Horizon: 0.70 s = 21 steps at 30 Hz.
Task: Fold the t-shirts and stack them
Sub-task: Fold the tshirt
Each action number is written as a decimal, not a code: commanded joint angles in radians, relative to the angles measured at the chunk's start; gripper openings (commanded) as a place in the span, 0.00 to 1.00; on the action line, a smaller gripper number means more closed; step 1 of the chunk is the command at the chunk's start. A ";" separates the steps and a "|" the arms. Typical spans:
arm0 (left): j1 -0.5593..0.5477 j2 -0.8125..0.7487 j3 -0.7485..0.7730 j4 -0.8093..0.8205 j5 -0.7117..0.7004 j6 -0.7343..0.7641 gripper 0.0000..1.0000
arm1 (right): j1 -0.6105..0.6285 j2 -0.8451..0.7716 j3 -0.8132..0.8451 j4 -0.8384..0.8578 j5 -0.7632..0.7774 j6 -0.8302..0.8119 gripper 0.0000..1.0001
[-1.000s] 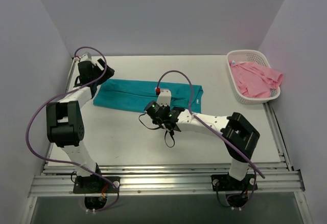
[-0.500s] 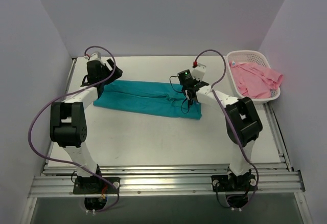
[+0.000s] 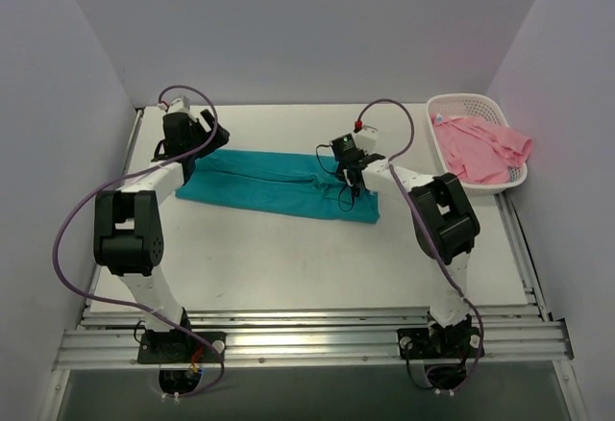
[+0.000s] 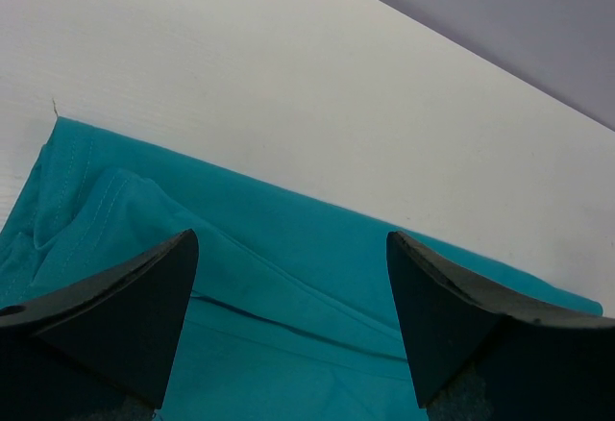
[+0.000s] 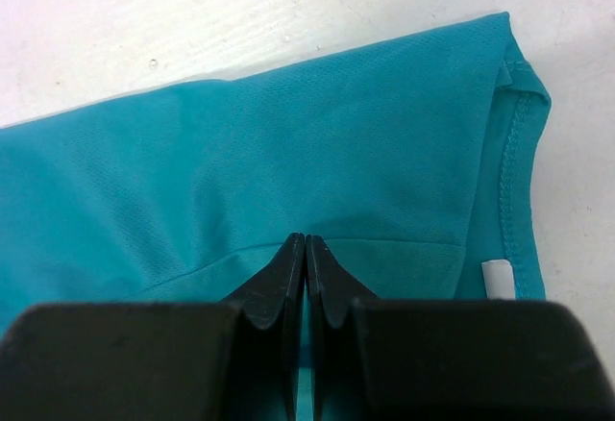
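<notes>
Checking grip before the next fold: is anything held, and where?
The right gripper is shut on the plain teal cloth t-shirt, at a folded edge near its white neck label; the left gripper is open, holding nothing.

Top external: high above the near edge, looking down over the table (image 3: 288, 267). Wrist views: close, facing the teal t-shirt (image 3: 269, 181) just ahead of their fingertips (image 4: 115, 315); all three share it.

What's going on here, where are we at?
Both arms are at the teal t-shirt, lying on the table folded into a long strip. The left gripper is open over its left end; the right gripper is shut at the right end, and whether it pinches cloth is unclear. The pink t-shirt lies in the basket, not yet folded.
</notes>
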 commanded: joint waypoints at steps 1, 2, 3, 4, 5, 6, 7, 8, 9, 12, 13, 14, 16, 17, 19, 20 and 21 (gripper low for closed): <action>0.004 -0.007 0.043 0.021 -0.003 0.012 0.88 | 0.000 -0.096 -0.012 -0.007 -0.016 0.002 0.00; 0.004 -0.007 0.043 0.020 -0.001 0.012 0.88 | 0.000 -0.115 -0.023 -0.005 -0.022 0.008 0.00; 0.005 -0.007 0.042 0.021 -0.001 0.012 0.88 | 0.004 -0.124 -0.035 -0.004 -0.027 0.010 0.00; 0.005 -0.010 0.042 0.021 -0.001 0.012 0.88 | 0.007 -0.132 -0.063 -0.002 -0.032 0.013 0.00; 0.005 -0.010 0.039 0.023 0.000 0.011 0.88 | 0.019 -0.150 -0.077 -0.001 -0.035 0.016 0.00; 0.008 -0.010 0.037 0.021 0.000 0.011 0.88 | 0.025 -0.159 -0.094 0.004 -0.035 0.021 0.00; 0.008 -0.013 0.037 0.026 0.000 0.009 0.88 | 0.033 -0.167 -0.108 0.005 -0.032 0.022 0.00; 0.010 -0.013 0.031 0.027 0.000 0.009 0.88 | 0.049 -0.179 -0.140 0.010 -0.032 0.025 0.00; 0.010 -0.013 0.031 0.027 0.000 0.008 0.88 | 0.054 -0.185 -0.155 0.014 -0.027 0.033 0.00; 0.010 -0.015 0.026 0.030 0.003 0.006 0.88 | 0.063 -0.189 -0.195 0.033 -0.013 0.039 0.00; 0.010 -0.015 0.026 0.033 0.005 0.006 0.88 | 0.062 -0.182 -0.197 0.031 -0.009 0.039 0.00; 0.010 -0.016 0.025 0.032 0.005 0.006 0.88 | 0.060 -0.172 -0.192 0.027 -0.006 0.038 0.00; 0.010 -0.024 0.022 0.032 0.005 0.006 0.88 | 0.057 -0.164 -0.192 0.030 0.010 0.039 0.00; 0.010 -0.026 0.020 0.033 0.005 0.006 0.88 | 0.057 -0.153 -0.189 0.030 0.014 0.039 0.00; 0.008 -0.032 0.017 0.033 0.003 0.006 0.88 | 0.056 -0.143 -0.178 0.030 0.028 0.036 0.00; 0.010 -0.032 0.016 0.033 0.003 0.006 0.88 | 0.054 -0.130 -0.172 0.022 0.033 0.036 0.00; 0.008 -0.032 0.016 0.033 0.003 0.006 0.88 | 0.051 -0.126 -0.166 0.021 0.036 0.033 0.00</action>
